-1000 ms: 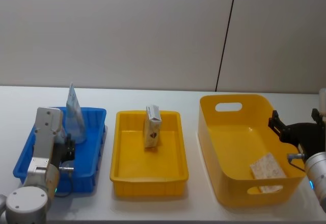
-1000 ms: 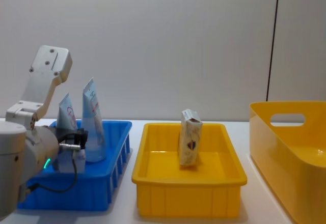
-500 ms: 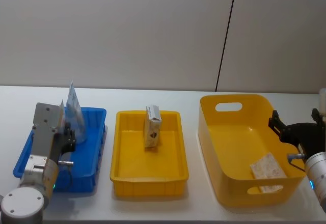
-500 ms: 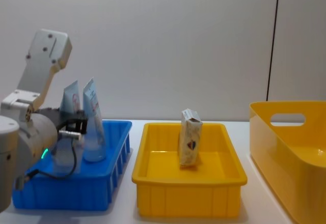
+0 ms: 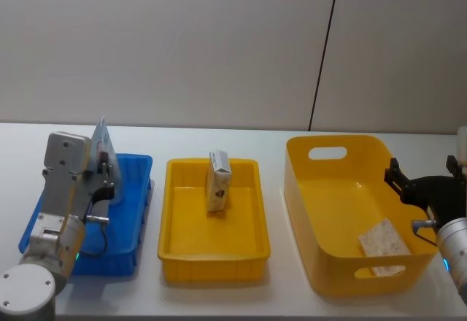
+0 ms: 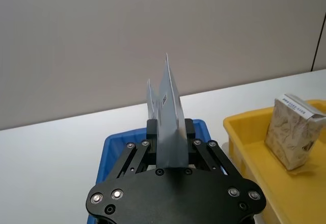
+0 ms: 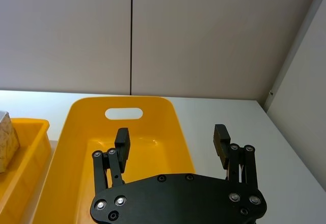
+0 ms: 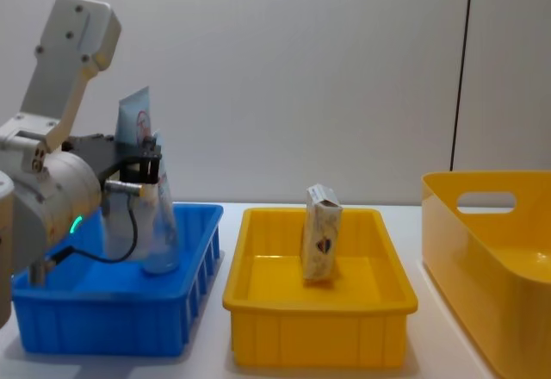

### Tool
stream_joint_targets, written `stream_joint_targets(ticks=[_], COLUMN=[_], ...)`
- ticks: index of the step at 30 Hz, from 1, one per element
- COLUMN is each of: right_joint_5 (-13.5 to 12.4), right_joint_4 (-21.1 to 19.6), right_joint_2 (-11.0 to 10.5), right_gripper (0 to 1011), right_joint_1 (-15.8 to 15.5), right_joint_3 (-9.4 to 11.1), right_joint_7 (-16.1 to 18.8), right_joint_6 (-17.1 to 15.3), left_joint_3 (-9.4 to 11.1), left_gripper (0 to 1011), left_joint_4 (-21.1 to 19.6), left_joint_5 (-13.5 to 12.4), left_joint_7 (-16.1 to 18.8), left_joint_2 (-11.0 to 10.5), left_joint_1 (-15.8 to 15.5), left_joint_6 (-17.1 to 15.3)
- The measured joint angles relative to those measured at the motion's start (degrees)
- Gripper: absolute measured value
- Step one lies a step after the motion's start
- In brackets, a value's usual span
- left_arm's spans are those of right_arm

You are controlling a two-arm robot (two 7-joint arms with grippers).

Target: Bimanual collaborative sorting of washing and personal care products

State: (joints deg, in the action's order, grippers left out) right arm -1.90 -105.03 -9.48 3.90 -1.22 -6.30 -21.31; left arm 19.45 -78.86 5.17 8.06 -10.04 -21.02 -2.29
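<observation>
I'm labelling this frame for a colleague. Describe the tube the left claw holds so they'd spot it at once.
Start at the blue plastic bin on the robot's left. Above it, the left claw is shut on a bluish soft squeeze tube with red print, flat end up. Its neighbour, a similar tube, stands lower in the bin, ungripped.

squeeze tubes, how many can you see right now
2. One tube is gripped in the left claw over the blue bin; the second tube stands upright inside that bin. Others could be hidden behind the arm.
</observation>
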Motion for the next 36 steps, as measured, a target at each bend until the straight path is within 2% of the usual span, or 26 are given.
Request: stream_joint_targets(ticks=[9,19,24,33,36], right_joint_5=[0.00,-0.03,-0.17,-0.84,-0.93], right_joint_4=[0.00,0.02,0.23,1.24,1.53], right_joint_2=[0.00,-0.08,-0.55,-2.09,-2.44], right_gripper=[1004,1004,1004,1004,1004], right_joint_1=[0.00,0.00,0.08,1.02,1.37], right_joint_3=[0.00,-0.07,-0.43,-2.07,-2.62], right_joint_7=[0.00,0.46,1.80,6.48,7.60], right_joint_6=[0.00,0.04,0.34,1.07,1.19], left_joint_3=[-0.03,0.41,0.86,1.91,2.10], left_gripper=[254,254,254,254,254], left_joint_4=[-1.19,-2.35,-2.60,-2.64,-2.65], left_joint_5=[0.15,2.27,3.61,5.93,6.29], left_joint_7=[-2.28,-8.00,-11.32,-17.04,-17.94], left_joint_2=[-0.38,-0.51,-0.28,0.82,1.05], left_joint_1=[0.05,-1.15,-2.23,-4.49,-4.84], left_joint_6=[1.82,4.44,5.80,8.19,8.53])
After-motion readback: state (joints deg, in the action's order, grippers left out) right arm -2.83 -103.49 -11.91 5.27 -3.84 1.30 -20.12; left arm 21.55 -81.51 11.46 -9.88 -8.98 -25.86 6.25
